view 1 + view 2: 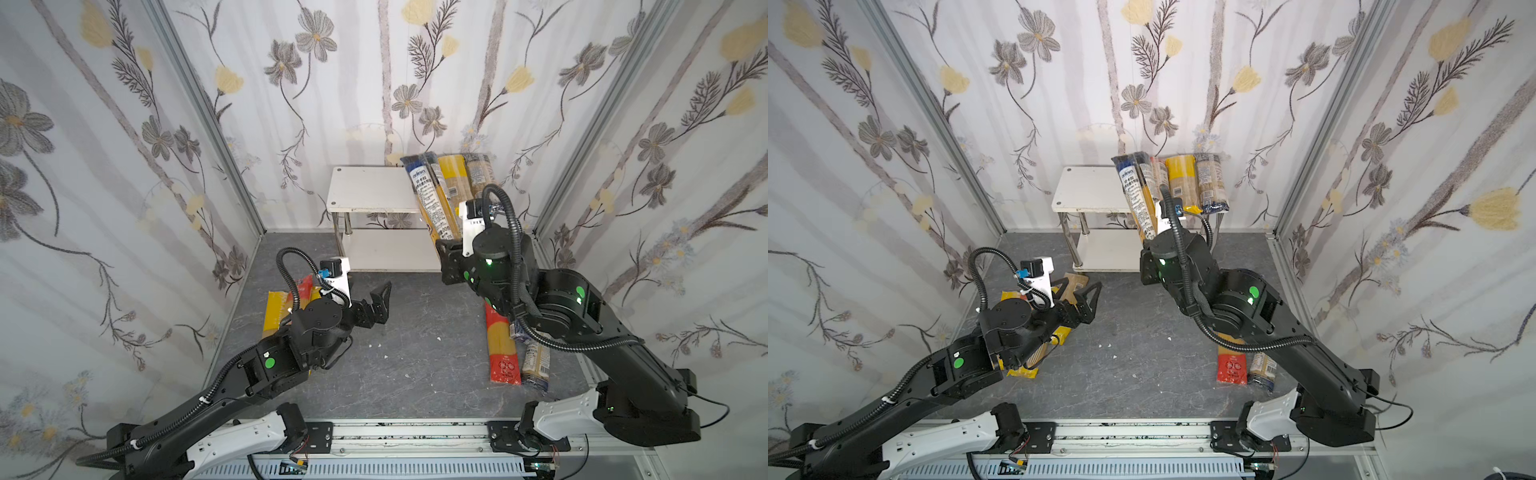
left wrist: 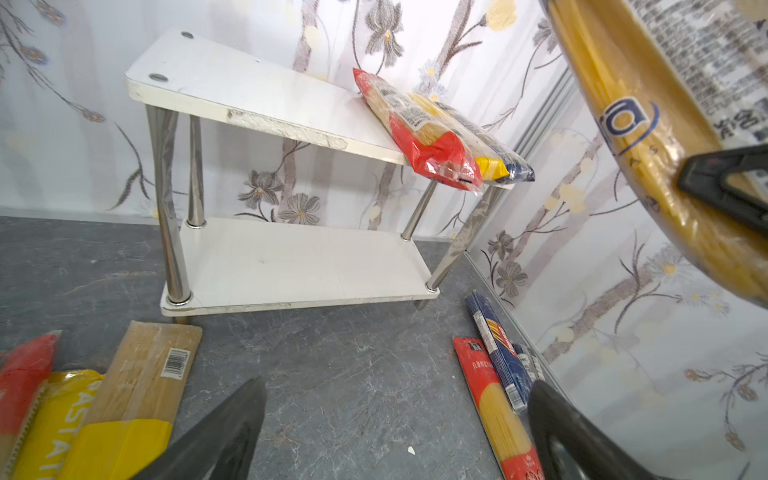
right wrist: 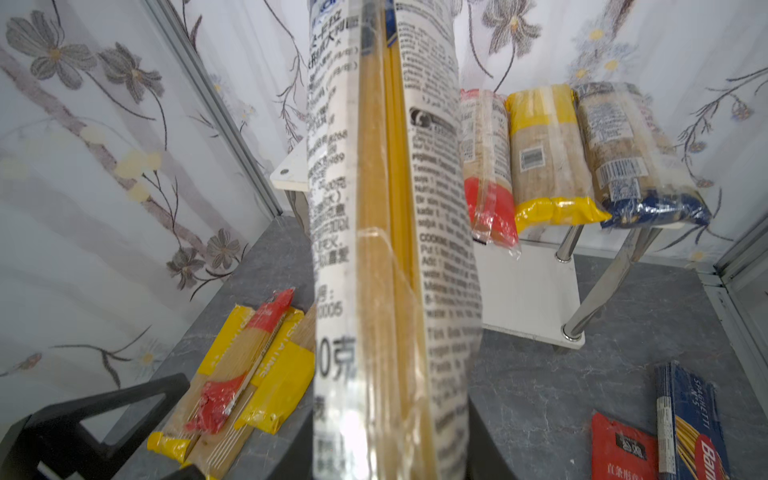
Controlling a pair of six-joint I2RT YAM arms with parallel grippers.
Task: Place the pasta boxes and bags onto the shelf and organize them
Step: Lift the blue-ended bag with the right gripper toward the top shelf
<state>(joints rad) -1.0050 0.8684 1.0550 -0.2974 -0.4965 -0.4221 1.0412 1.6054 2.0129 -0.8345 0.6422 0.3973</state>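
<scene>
Right wrist view is filled by one long clear spaghetti bag (image 3: 390,249) with printed text and a dark blue top end. It rises steeply out of the right gripper (image 3: 390,453), which is clamped on the bag's lower end. In both top views the bag leans in front of the shelf (image 1: 365,189), up beside the packs already there. In the left wrist view it hangs clear of the boards, so I'd say it is in the air and not yet set down.

Three packs lie side by side at the right end of the top board, their near ends poking over the front edge: a red-ended one (image 3: 488,166), a yellow-ended one (image 3: 548,158) and a dark-blue-ended one (image 3: 623,158). The rest of that board and the whole lower board (image 2: 299,262) are bare.

On the grey tabletop (image 1: 407,332) a heap of yellow and red packs (image 3: 245,365) waits on the left. On the right lie a red bag (image 1: 503,353), the blue Barilla box (image 3: 690,428) and another clear bag (image 1: 536,365).

The left gripper (image 2: 397,419) hovers near the left heap with its jaws spread wide and nothing in them.

This looks like the placing of the fourth pack, early in the job. Next the bag needs tipping down flat and parallel to the red-ended pack, on the bare board just beside it. It should be let go only once it lies on the board, since an end-held bag could sag or knock its neighbours off.
</scene>
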